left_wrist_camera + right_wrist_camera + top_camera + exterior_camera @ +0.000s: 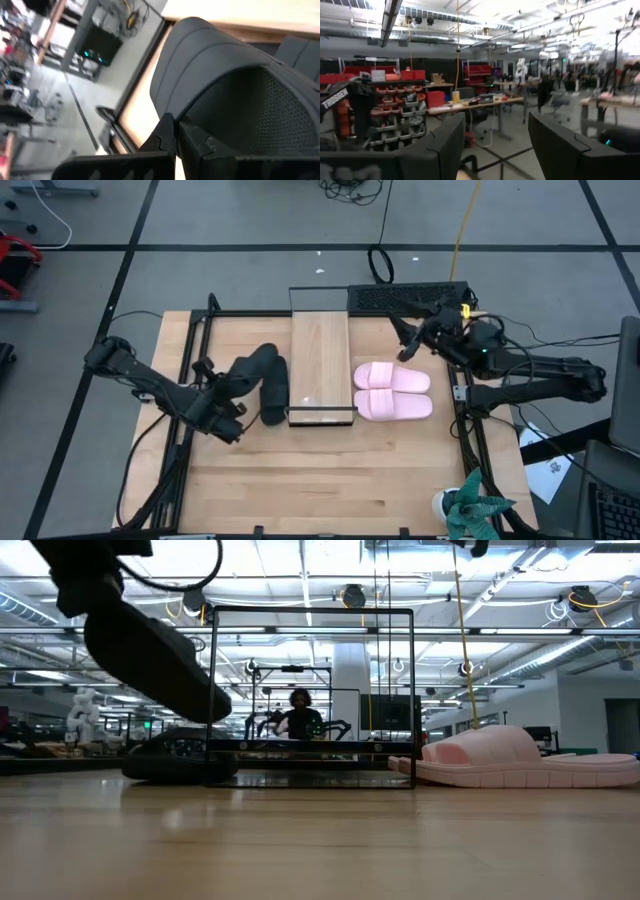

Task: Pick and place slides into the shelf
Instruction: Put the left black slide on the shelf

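Note:
My left gripper point(232, 388) is shut on one black slide point(255, 366), which the low view shows lifted and tilted point(150, 650) above the table. The other black slide point(277, 398) lies flat on its sole left of the shelf point(320, 360), also seen low point(175, 762). The shelf's thin black frame point(210, 690) stands at mid-table. The pink pair point(392, 390) lies side by side on the table right of the shelf point(520, 762). My right gripper point(405, 345) hangs open above the table's far right part, its fingers about half apart point(495, 145). My left gripper point(177, 137) pinches the black slide's strap at its edge point(190, 117) between the two fingers, the mesh lining facing the camera. The fingers come from the table's left side, slanting. The slide is lifted clear of the table and tilted, one end lower toward the shelf.
A black box with cables point(405, 298) sits at the table's far edge. A small plant point(470, 510) stands at the near right corner. Black rails point(195, 360) run along the table's left and right sides. A person point(300, 720) sits in the room beyond.

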Controlling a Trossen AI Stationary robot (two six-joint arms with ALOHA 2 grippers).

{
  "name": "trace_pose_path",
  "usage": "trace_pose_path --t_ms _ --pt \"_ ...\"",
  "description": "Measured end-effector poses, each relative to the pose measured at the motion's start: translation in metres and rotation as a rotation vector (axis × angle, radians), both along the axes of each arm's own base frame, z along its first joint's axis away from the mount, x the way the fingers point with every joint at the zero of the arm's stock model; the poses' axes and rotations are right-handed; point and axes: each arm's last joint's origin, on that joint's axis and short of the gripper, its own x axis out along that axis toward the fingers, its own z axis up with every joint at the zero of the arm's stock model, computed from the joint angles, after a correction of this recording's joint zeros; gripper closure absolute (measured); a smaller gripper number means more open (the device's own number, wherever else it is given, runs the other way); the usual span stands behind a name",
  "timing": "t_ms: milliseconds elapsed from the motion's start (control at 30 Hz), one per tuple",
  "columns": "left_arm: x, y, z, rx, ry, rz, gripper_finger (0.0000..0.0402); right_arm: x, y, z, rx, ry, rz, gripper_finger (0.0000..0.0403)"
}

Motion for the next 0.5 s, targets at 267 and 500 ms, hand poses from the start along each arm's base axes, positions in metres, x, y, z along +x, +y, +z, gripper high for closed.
trace_pose_path --t_ms 267,500 --pt "0.015 0.01 0.034 0.163 0.052 -0.13 0.0402 0.007 -0.014 -0.005 0.207 -0.103 0.239 0.0195" --pt "0.025 0.018 0.082 0.393 0.049 -0.202 0.0402 0.001 -0.045 -0.009 0.468 -0.145 0.536 0.0195"
